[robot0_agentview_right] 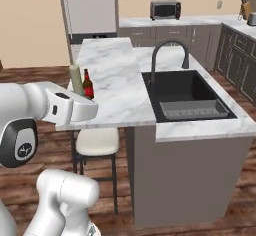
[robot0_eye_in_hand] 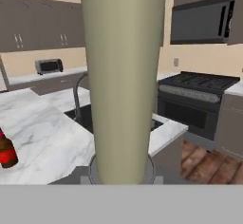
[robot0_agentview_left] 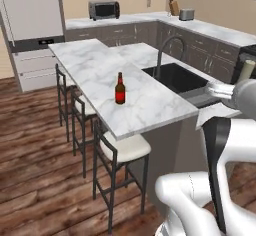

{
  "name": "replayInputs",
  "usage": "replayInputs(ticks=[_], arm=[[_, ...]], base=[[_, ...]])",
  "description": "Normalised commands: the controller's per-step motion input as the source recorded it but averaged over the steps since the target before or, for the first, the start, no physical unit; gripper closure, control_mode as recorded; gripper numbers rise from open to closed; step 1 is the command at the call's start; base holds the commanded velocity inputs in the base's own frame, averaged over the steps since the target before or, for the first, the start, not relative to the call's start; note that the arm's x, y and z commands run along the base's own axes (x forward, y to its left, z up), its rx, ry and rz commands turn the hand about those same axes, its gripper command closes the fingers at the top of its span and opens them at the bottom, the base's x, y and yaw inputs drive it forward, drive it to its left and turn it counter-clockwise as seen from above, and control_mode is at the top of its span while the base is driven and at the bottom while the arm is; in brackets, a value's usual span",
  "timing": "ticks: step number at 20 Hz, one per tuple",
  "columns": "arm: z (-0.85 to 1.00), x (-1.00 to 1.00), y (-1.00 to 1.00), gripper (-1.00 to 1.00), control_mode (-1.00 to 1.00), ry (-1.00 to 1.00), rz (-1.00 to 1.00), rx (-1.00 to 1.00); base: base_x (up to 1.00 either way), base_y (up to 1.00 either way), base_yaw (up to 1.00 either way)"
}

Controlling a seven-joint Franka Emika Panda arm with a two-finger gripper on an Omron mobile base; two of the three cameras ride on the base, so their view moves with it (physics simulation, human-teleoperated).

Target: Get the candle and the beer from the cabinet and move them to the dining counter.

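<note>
Holding the candle (robot0_eye_in_hand: 123, 76) upright, my gripper (robot0_agentview_right: 80, 105) has its jaws closed tight around the pale olive stick, whose round dark base shows at the bottom of the hand view. I hold it at the near edge of the dining counter (robot0_agentview_left: 90, 65). The beer (robot0_agentview_left: 120, 88) stands upright on that white marble slab, well away from the candle.

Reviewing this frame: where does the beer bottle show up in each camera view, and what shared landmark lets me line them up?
Left base view: the beer stands upright mid-picture on the dining counter, near its front overhang.
Right base view: left of centre, partly behind the candle and the arm.
Hand view: at the lower left edge, cut off by the frame.
Shared landmark: the dark sink faucet.
</note>
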Motion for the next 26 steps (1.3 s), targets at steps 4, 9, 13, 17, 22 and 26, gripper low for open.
replayInputs(ticks=[4,9,13,17,22,26], arm=[[0.0,0.0,0.0,1.0,1.0,0.0,0.0,0.0],[0.0,0.0,0.0,1.0,1.0,0.0,0.0,0.0],[0.0,0.0,0.0,1.0,1.0,0.0,0.0,0.0],[0.0,0.0,0.0,1.0,1.0,0.0,0.0,0.0],[0.0,0.0,0.0,1.0,1.0,0.0,0.0,0.0],[0.0,0.0,0.0,1.0,1.0,0.0,0.0,0.0]], base=[[-0.46,0.81,0.36],[-0.35,0.75,0.42],[-0.33,0.67,0.43],[-0.08,0.59,0.39],[0.54,0.59,0.23],[0.9,0.52,0.02]])
